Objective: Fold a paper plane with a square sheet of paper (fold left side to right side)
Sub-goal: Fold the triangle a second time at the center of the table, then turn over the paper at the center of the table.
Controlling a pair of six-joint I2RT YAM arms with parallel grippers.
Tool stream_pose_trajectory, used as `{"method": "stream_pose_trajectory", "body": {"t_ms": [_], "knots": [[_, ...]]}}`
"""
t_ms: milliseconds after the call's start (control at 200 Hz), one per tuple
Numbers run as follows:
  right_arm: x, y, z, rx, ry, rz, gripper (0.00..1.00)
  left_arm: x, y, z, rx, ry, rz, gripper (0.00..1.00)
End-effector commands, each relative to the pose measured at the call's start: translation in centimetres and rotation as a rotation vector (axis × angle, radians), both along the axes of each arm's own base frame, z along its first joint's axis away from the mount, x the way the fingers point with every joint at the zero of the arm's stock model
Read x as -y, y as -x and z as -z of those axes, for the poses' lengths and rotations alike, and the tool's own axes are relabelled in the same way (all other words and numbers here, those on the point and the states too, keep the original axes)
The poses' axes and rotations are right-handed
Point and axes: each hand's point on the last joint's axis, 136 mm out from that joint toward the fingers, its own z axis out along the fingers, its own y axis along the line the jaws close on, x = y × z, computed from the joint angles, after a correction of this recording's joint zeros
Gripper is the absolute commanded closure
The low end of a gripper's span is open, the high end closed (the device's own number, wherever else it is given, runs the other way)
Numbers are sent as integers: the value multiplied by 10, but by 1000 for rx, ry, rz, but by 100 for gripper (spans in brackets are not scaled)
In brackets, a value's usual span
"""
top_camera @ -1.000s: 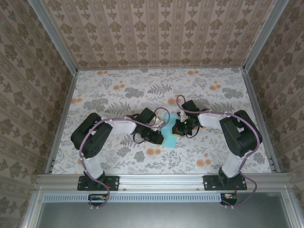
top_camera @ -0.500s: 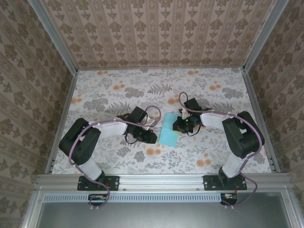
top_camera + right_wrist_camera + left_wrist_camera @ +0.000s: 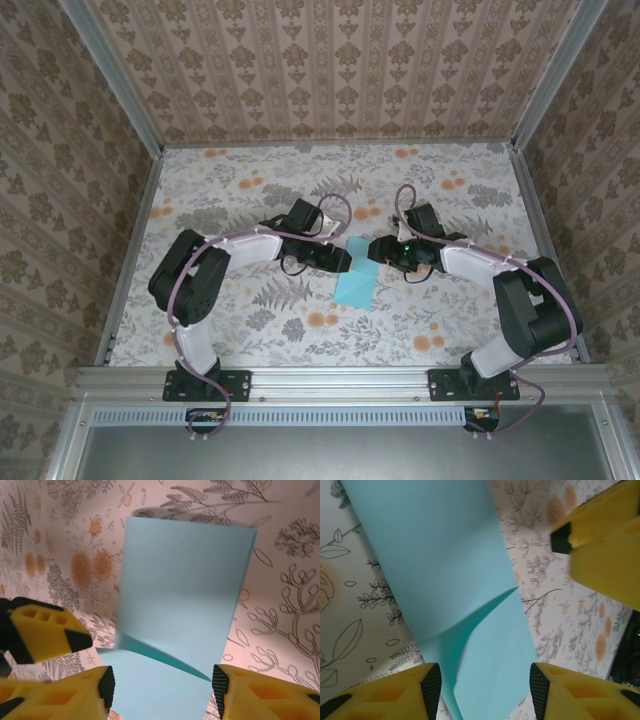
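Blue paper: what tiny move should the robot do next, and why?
Probably press the raised flap flat with the right tool. The blue paper lies folded, but its top layer lifts off the lower one near the tools. Both it and the left tool stand open, holding nothing.

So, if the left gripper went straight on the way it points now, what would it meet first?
The left gripper would first meet the paper just ahead; beyond it, probably the right gripper, though depth is unclear.
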Motion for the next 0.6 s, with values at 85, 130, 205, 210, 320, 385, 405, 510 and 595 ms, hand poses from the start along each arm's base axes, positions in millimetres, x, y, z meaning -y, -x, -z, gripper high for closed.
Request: {"method": "stream_pose_trajectory", "body": {"t_ms": [85, 130, 205, 210, 320, 385, 405, 510, 595], "knots": [[8, 7, -6, 21, -9, 21, 39, 12, 2, 2, -6, 28, 59, 58], [9, 10, -4, 13, -8, 17, 38, 13, 2, 3, -7, 26, 62, 63], [8, 14, -3, 1, -11, 9, 36, 11, 2, 7, -9, 15, 61, 73], [8, 14, -3, 2, -12, 9, 36, 11, 2, 7, -9, 13, 60, 74], [6, 19, -2, -14, -28, 1, 32, 7, 1, 10, 4, -8, 50, 84], [4, 20, -4, -15, -43, -7, 32, 5, 3, 6, 12, -5, 50, 87], [3, 20, -4, -18, -48, -9, 32, 1, -1, 8, 31, -25, 33, 87], [-4, 22, -6, -25, -85, -29, 32, -7, -4, 1, 65, -35, 5, 89], [-9, 24, -5, -34, -105, -41, 32, -11, -6, -4, 83, -28, -13, 89]]}}
